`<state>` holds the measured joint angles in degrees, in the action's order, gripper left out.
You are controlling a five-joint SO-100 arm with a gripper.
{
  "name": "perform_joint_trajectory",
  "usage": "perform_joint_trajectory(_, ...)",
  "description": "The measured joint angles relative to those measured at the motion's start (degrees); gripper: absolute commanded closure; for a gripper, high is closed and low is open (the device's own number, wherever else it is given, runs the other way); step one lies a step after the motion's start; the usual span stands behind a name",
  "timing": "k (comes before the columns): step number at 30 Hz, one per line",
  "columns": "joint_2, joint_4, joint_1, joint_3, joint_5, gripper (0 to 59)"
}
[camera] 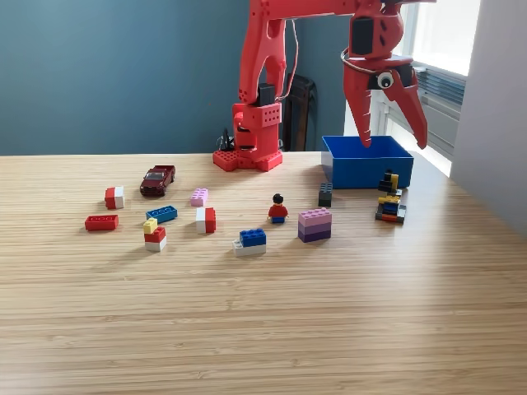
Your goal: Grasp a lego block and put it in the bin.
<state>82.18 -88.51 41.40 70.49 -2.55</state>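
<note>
I had the gripper [394,138] spread wide and empty above the black-and-yellow lego build in front of the bin [367,168], and judged a descent would reach that build.

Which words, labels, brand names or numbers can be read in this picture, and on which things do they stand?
None can be read.
The red arm and its pincer: no lettering shows.
The blue bin: plain walls, no label.
The toy car and the lego blocks, such as the purple one: any stud marks or print are too small to tell.
</note>
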Motion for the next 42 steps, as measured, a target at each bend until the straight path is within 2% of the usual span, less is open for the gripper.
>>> perform_joint_trajectory(13,-18.46,0.0,0.18,-7.38,-1.14,18.0)
perform_joint_trajectory(19,-24.43,0.0,-0.18,-10.46,-2.46,18.7)
perform_joint_trajectory(23,-28.48,0.0,-1.32,-12.57,-2.46,21.5)
perform_joint_trajectory(25,-30.23,-0.09,-1.58,-13.89,-2.46,24.7)
perform_joint_trajectory(26,-31.03,-0.09,-1.58,-14.77,-2.46,28.5)
perform_joint_trajectory(27,-31.64,-0.09,-1.58,-15.73,-2.37,33.4)
perform_joint_trajectory(30,-33.66,0.0,-1.49,-19.16,-2.29,54.6)
perform_joint_trajectory(31,-34.28,0.0,-1.41,-20.3,-1.85,58.5)
perform_joint_trajectory(42,-36.47,-1.05,-1.14,-24.35,0.97,58.5)
